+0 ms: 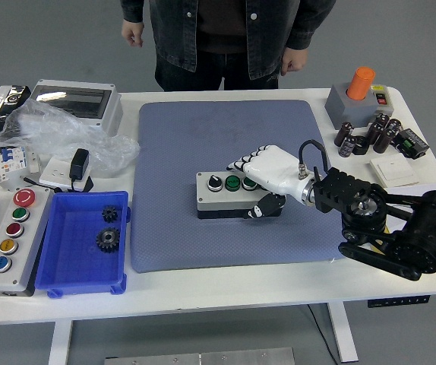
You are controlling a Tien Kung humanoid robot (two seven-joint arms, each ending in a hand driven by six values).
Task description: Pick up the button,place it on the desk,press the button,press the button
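Note:
A grey button box (219, 199) lies on the blue-grey mat (203, 137), a little right of its middle. On its top I see a black selector knob (214, 182) and a green button (232, 182); a second green button is partly under the fingers. My right hand (251, 188), white with a black arm behind it, wraps the box's right end. Its fingers (242, 165) curl over the top and its thumb (262, 208) presses the front side. The left arm is out of view.
A blue bin (58, 281) with two gears and a panel of coloured buttons (9, 239) stand at front left. A plastic bag (58, 137) and grey enclosure (77, 103) are behind them. An orange-button box (358, 95), capacitors (366, 135) and a switch plate (393, 171) crowd the right. A person (225, 38) stands at the far side.

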